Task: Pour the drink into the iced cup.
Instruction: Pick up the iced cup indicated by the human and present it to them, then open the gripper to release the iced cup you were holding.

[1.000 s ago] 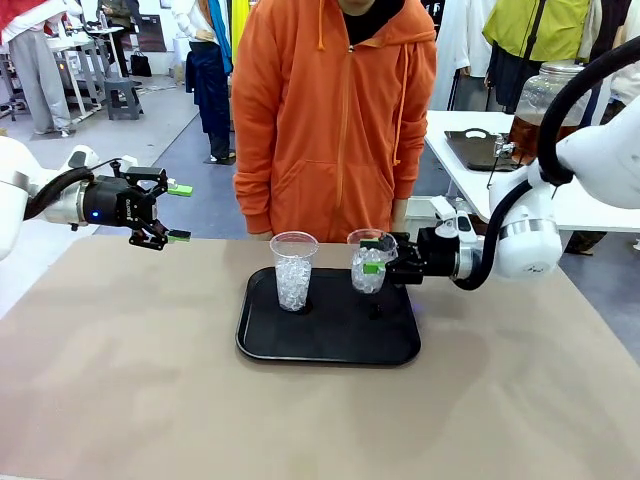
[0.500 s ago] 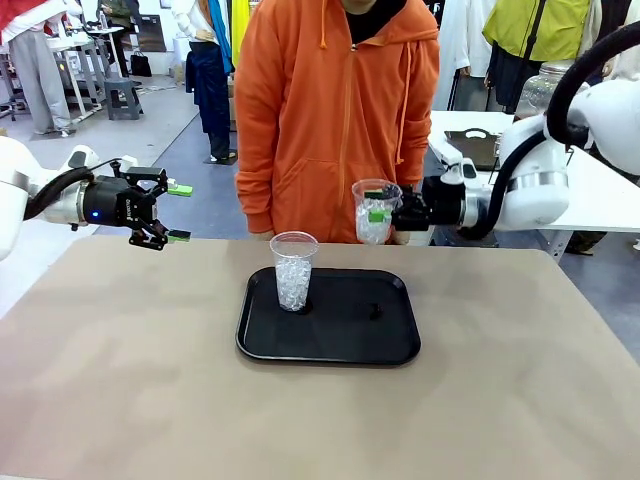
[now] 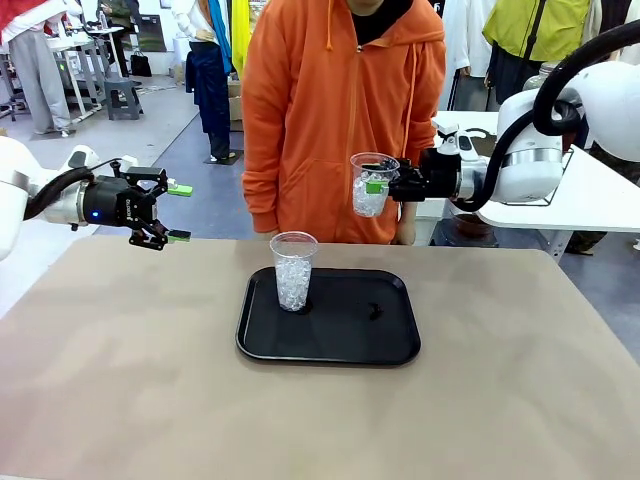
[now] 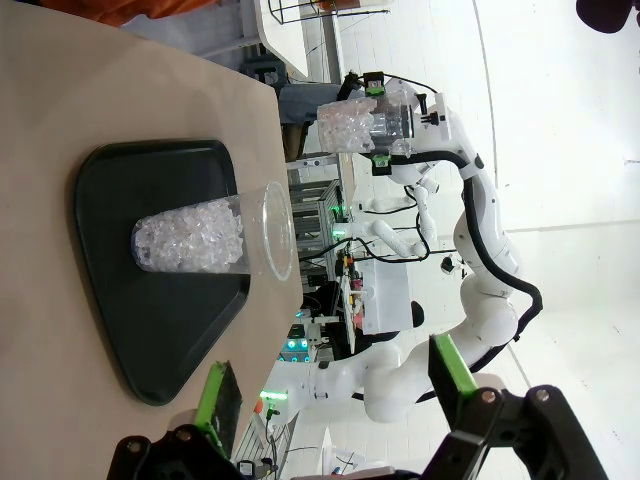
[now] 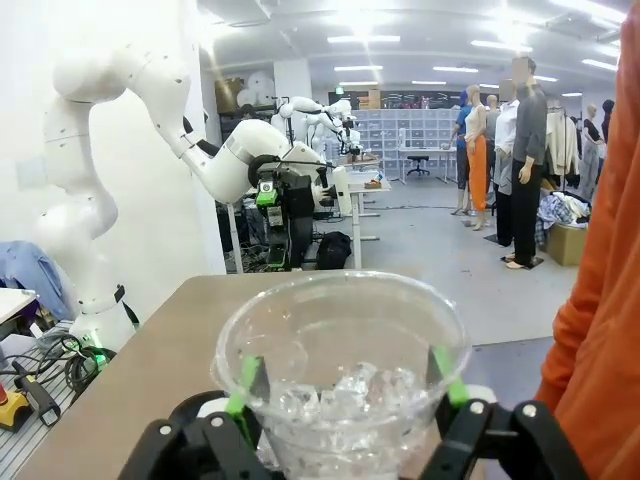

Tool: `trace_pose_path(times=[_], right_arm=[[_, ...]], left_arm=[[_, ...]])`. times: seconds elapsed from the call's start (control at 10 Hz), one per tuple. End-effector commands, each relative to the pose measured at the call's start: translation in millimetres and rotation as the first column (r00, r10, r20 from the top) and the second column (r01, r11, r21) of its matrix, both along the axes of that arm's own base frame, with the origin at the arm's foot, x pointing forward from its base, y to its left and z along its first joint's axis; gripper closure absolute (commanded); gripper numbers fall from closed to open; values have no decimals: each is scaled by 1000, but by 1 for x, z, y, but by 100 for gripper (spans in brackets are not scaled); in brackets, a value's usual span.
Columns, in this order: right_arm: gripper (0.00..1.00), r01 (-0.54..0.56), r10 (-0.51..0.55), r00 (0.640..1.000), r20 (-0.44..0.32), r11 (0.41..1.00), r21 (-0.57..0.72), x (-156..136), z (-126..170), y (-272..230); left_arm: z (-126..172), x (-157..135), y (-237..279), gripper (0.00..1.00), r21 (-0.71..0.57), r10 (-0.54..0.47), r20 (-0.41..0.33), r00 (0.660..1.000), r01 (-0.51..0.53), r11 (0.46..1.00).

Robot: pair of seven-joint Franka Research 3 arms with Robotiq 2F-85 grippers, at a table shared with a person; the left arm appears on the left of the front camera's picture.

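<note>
A clear plastic cup of ice (image 3: pixel 293 270) stands on the left part of the black tray (image 3: pixel 345 335). A second clear iced cup (image 3: pixel 371 186) hangs in the air above the table, in front of the person, with my right gripper (image 3: pixel 378 186) shut on its sides. The right wrist view shows this cup (image 5: pixel 340 385) between the green pads (image 5: pixel 245 385). My left gripper (image 3: pixel 180 213) hovers open and empty at the far left. From its wrist view I see the tray cup (image 4: pixel 200 235) and the held cup (image 4: pixel 358 122). The amber drink is hidden.
A person in an orange hoodie (image 3: pixel 340 110) stands close against the far edge, right behind the held cup. A white side table (image 3: pixel 590 200) stands at the back right behind my right arm. The brown tabletop (image 3: pixel 150 380) lies bare around the tray.
My right gripper has lifted its iced cup off the tray's right side and carried it up and away toward the person. The left arm and the other cup have not moved.
</note>
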State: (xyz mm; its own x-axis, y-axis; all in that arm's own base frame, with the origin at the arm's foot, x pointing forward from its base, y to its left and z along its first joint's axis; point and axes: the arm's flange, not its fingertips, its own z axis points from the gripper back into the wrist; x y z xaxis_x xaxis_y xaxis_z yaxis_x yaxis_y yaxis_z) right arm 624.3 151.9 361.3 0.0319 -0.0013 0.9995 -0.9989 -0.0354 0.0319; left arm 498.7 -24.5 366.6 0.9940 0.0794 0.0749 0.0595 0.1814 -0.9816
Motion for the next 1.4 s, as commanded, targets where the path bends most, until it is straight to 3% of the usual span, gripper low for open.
trace_pose_path(times=[0.0,1.3], right_arm=[[17,2,-2,1000,4,1000,-2,-6,2,-2],[17,2,-2,1000,4,1000,-2,-6,2,-2]], left_arm=[[2,-1,0,0,6,0,-8,1000,0,1000],[2,-1,0,0,6,0,-8,1000,0,1000]])
